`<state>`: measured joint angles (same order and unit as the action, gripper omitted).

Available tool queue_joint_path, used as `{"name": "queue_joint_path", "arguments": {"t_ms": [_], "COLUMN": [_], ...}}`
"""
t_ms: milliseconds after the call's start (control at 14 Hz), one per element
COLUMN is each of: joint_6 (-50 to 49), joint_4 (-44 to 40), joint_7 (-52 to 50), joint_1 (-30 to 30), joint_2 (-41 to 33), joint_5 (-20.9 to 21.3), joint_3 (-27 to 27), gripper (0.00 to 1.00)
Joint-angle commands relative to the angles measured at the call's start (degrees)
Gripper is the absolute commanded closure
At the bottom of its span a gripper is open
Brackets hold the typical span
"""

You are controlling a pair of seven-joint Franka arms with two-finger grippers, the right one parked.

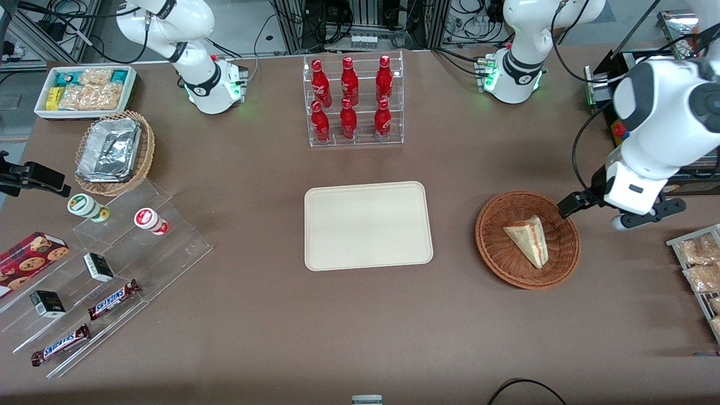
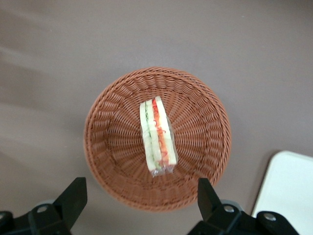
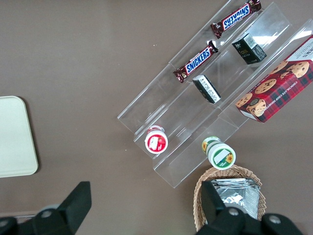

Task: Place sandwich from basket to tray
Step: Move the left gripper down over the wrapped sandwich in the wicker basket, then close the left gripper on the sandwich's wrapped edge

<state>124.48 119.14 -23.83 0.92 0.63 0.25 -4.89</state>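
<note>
We see one triangular pale-bread sandwich (image 2: 157, 136) lying in one round reddish-brown wicker basket (image 2: 102, 147), one cream rectangular plastic tray (image 1: 368, 225) beside it, our gripper (image 2: 142, 198) above, fingers (image 2: 73, 196) apart.

My left arm reaches out high over the table, wrist bent downward; my gripper (image 2: 139, 200) hangs with fingers (image 2: 72, 196) spread wide, apparently holding nothing.
</note>
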Motion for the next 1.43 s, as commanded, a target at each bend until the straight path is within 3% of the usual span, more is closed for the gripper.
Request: {"name": "queue_joint_path", "arguments": {"t_ms": [0, 643, 1000, 1071, 1214, 1286, 1357], "joint_6": [10.14, 29.13, 30.56, 30.82, 30.82, 30.82, 30.82], "joint_4": [9.51, 16.90, 17.18, 16.91, 16.74, 16.56, 16.21], "joint_7": [-4.98, -10.80, -10.54, -10.54, -10.54, -10.37, -10.54], "joint_1": [-0.48, -1.00, -0.92, -0.92, -0.92, -0.83, -0.83], "joint_2": [-2.39, 7.54, 10.36, 10.88, 11.15, 11.15, 11.15], "joint_5": [-0.69, -0.60, -0.08, -0.08, -0.08, -0.08, -0.08], "joint_3": [-0.04, -2.15, -2.06, -2.06, -1.97, -1.97, -1.97], "gripper": [0.00, 0.00, 0.01, 0.17, 0.90, 1.00, 1.00]}}
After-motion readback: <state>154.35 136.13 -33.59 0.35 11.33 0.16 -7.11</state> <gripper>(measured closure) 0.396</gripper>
